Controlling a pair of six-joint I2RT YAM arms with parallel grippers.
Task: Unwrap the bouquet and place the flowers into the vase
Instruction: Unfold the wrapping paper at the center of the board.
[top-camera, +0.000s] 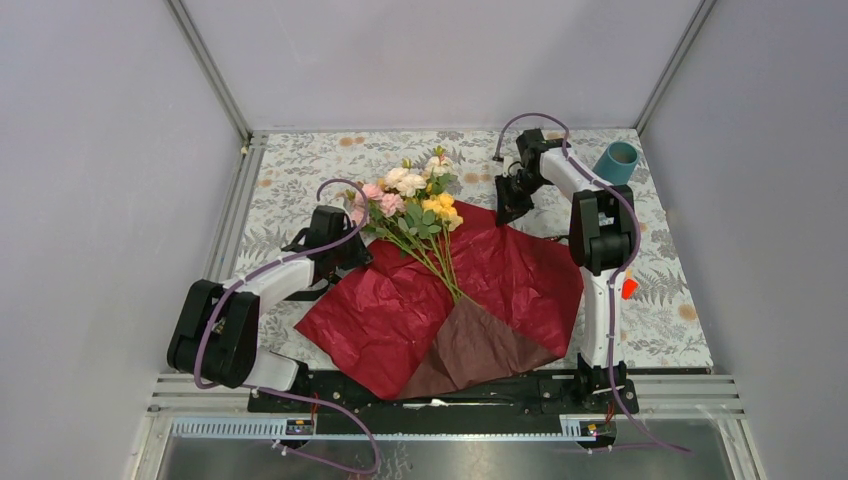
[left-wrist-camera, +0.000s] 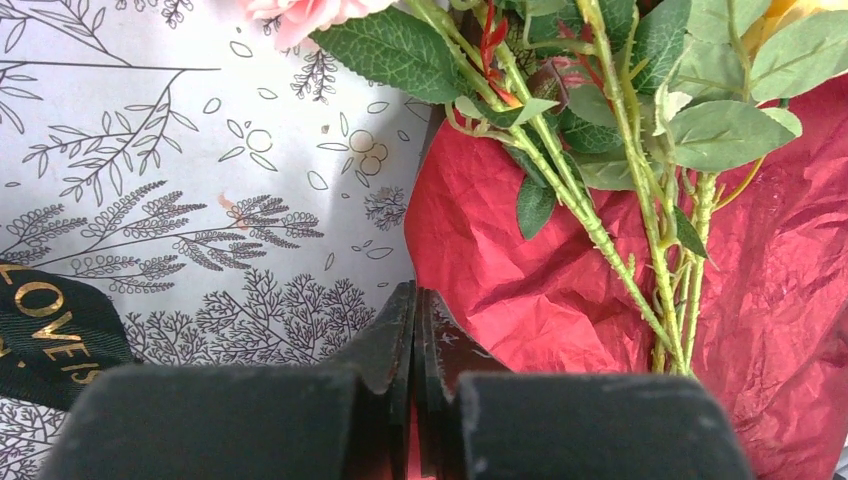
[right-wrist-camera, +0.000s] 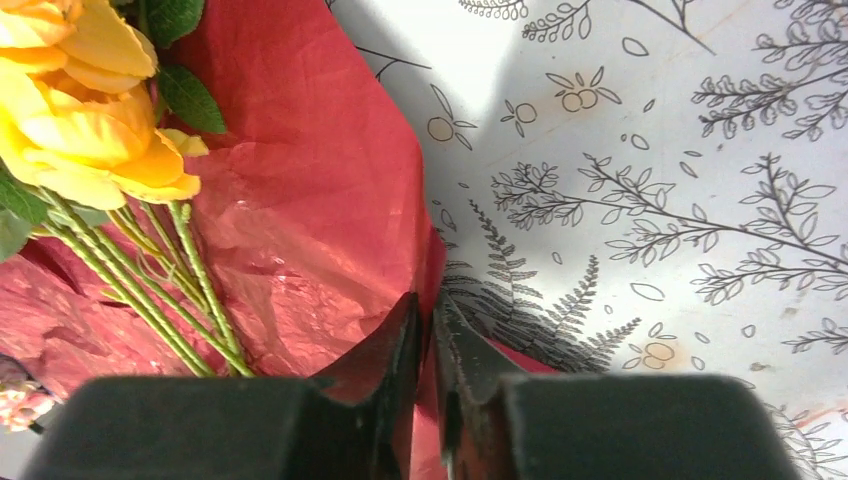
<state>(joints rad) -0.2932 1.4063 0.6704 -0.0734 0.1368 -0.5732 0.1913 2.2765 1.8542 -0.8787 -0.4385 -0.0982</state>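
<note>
The bouquet lies unwrapped: its dark red crinkled paper (top-camera: 505, 275) is spread flat on the tablecloth. The flowers (top-camera: 410, 195) lie across it, pink, cream and yellow blooms toward the back and stems pointing to the front. My left gripper (top-camera: 358, 252) is at the paper's left edge, shut, with a sliver of red paper (left-wrist-camera: 500, 250) pinched between its jaws (left-wrist-camera: 415, 292); the green stems (left-wrist-camera: 600, 225) run just to its right. My right gripper (top-camera: 507, 212) is at the paper's back right edge, shut on the paper (right-wrist-camera: 310, 200) too (right-wrist-camera: 428, 300), next to a yellow bloom (right-wrist-camera: 80, 120). The teal vase (top-camera: 617, 160) stands upright at the back right.
A black ribbon (left-wrist-camera: 50, 330) with gold lettering lies on the cloth left of my left gripper. A darker maroon flap lies over the red paper at the front. A small orange object (top-camera: 628, 288) sits beside the right arm. Enclosure walls close in on three sides.
</note>
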